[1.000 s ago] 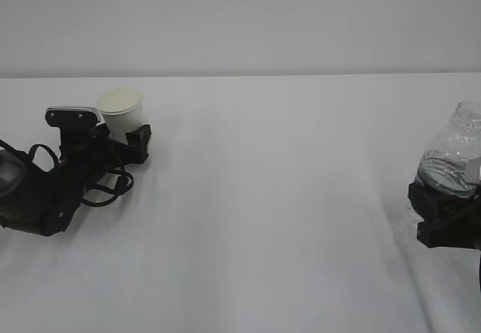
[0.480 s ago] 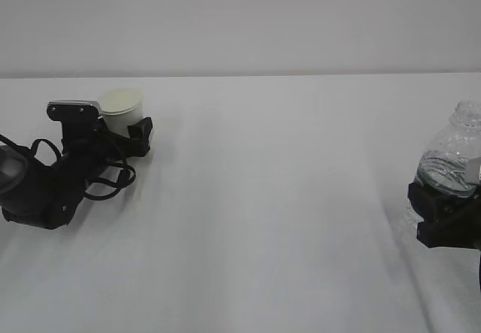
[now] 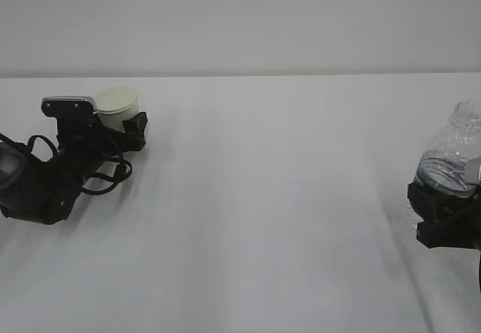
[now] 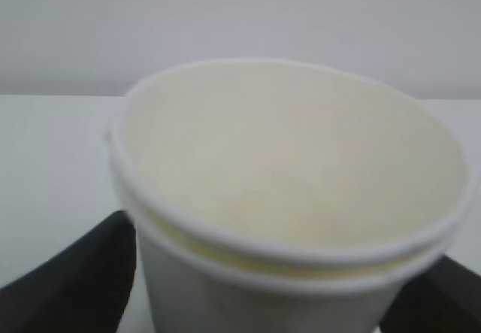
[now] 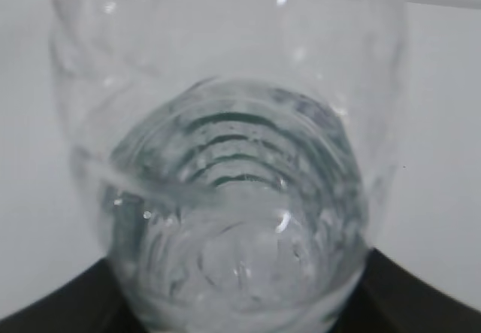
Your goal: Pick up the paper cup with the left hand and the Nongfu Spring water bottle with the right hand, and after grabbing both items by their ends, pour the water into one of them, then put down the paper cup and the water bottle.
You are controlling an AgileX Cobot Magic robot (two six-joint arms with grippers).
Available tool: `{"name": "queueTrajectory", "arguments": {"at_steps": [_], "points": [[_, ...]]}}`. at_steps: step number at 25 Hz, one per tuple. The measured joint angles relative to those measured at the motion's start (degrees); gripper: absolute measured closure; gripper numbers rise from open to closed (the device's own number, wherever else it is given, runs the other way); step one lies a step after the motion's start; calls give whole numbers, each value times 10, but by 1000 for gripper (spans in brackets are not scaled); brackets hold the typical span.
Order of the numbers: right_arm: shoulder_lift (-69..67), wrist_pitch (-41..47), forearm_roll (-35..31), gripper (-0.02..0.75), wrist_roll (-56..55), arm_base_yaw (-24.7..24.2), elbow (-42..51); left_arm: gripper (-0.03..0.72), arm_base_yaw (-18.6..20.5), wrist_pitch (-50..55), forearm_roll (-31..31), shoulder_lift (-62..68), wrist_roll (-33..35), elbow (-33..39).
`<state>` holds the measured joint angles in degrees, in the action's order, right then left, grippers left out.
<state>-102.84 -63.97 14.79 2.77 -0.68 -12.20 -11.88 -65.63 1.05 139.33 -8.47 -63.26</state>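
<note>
Cup: your left hand (image 3: 124,126) brackets the paper cup (image 3: 119,106), jaws wide; thin, crushable, squeeze its base lightly.
Bottle: your right hand (image 3: 443,216) clamps the Nongfu Spring water bottle (image 3: 449,160) low; slick, sloshing.

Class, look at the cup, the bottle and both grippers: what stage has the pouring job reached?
Done: each gripper has reached its item. The left gripper brackets the small cream paper cup; the right gripper brackets the clear ribbed plastic bottle. In hand: taking hold; whether either is lifted is unclear. The cup looks empty and water sits in the bottle, so pouring and setting down remain.
</note>
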Motion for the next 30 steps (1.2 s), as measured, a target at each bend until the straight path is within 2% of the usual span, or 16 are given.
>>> {"name": "queueTrajectory", "arguments": {"at_steps": [13,23,30], "points": [[0,0,0,333,0,0,0,15,0,0,0,1,0,-14],[0,0,0,332,0,0,0,209,0,0,0,1,0,-14],[0,0,0,333,1,0,0,248,0,0,0,1,0,-14]]}}
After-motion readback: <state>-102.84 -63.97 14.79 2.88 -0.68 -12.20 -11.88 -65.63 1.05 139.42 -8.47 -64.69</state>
